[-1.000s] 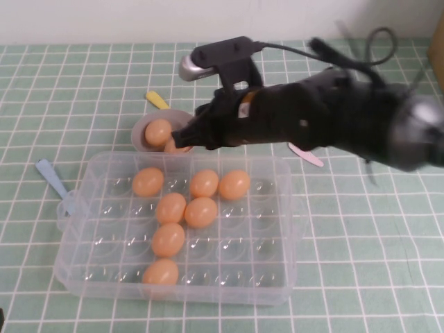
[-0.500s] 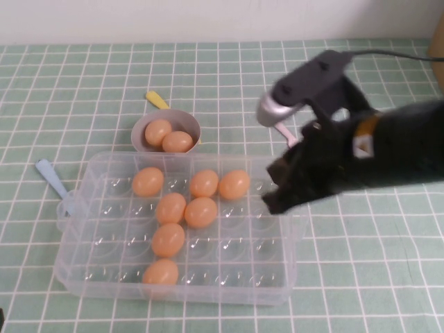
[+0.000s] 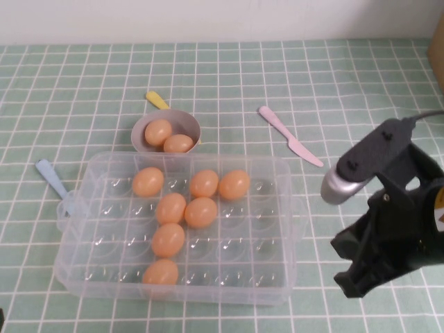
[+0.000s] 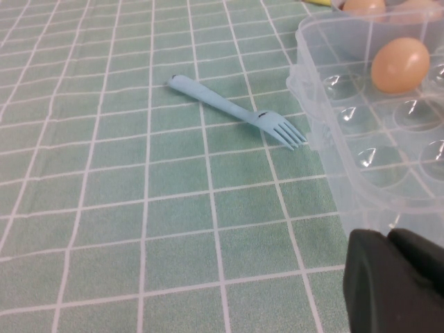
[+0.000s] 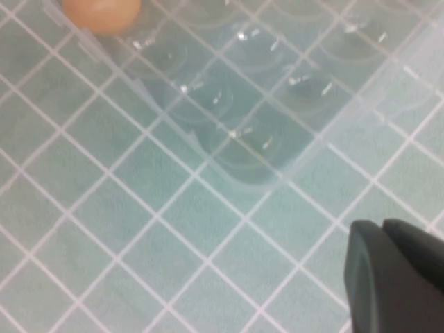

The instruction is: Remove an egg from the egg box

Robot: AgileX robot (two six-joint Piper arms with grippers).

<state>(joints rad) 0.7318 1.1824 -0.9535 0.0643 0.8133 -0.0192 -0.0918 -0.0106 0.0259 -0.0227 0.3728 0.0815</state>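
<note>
The clear plastic egg box [image 3: 291,229] lies left of the middle of the table, with several orange-tan eggs such as one [image 3: 201,212] in its dimples. My right gripper [image 3: 350,283] is off the box's near right corner, above the cloth. In the right wrist view it [image 5: 383,229] is shut and empty, with the box corner [image 5: 263,139] and one egg [image 5: 100,14] ahead. My left gripper [image 4: 387,237] is shut and empty, low beside the box's left side [image 4: 361,173], where one egg [image 4: 400,64] shows. It is out of the high view.
A small grey bowl [image 3: 141,129] behind the box holds two eggs [image 3: 158,131]. A blue fork [image 3: 52,177] lies at the box's left and also shows in the left wrist view [image 4: 236,114]. A pink knife [image 3: 290,137] and a yellow utensil [image 3: 157,100] lie farther back.
My right arm has swung from over the grey bowl to the near right of the box. The second egg in the bowl, at its fingertips before, now lies free.
</note>
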